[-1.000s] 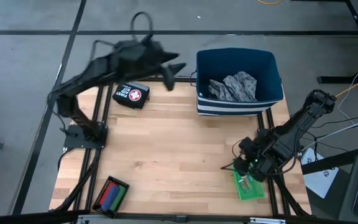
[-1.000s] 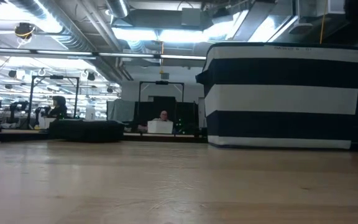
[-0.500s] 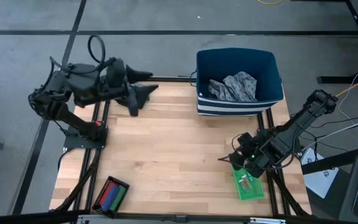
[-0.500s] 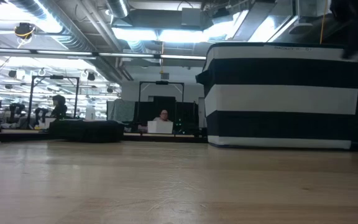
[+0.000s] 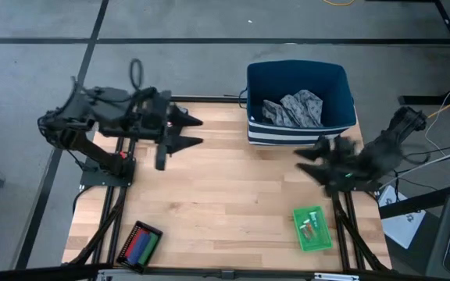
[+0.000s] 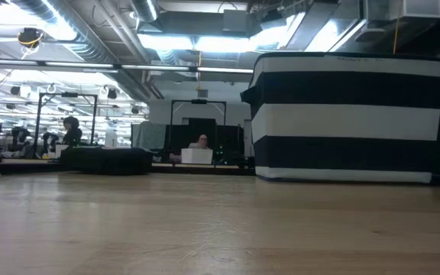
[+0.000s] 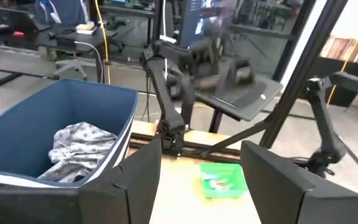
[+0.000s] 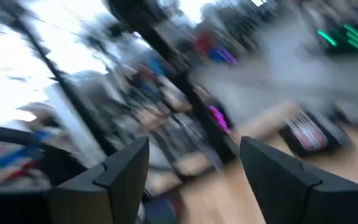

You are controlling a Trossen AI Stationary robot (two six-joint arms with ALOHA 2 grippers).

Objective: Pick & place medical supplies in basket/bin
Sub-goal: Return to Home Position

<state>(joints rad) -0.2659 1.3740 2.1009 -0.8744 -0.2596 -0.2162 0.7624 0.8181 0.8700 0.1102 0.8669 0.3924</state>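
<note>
The grey-blue patterned cloth (image 5: 294, 108) lies inside the blue bin (image 5: 299, 72), whose outside is striped; both also show in the left wrist view, cloth (image 7: 79, 147) and bin (image 7: 23, 118). A green tray (image 5: 312, 228) near the table's near right corner holds small pale items. A black tray (image 5: 139, 243) at the near left corner holds red, green and blue pieces. My left gripper (image 5: 200, 131) hangs open over the table's far left part, pointing right. My right gripper (image 5: 303, 162) is open and blurred, in the air between the green tray and the bin.
The bin stands at the table's far right edge and fills the right of the low view as a striped wall (image 6: 350, 114). Bare wooden table (image 5: 225, 195) lies between the two arms. A person sits far off in the room behind the table.
My left gripper swung from beside the bin toward the table's left edge, then came toward the near side and now points right. My right gripper rose off the green tray and moved quickly toward the far edge and the bin.
</note>
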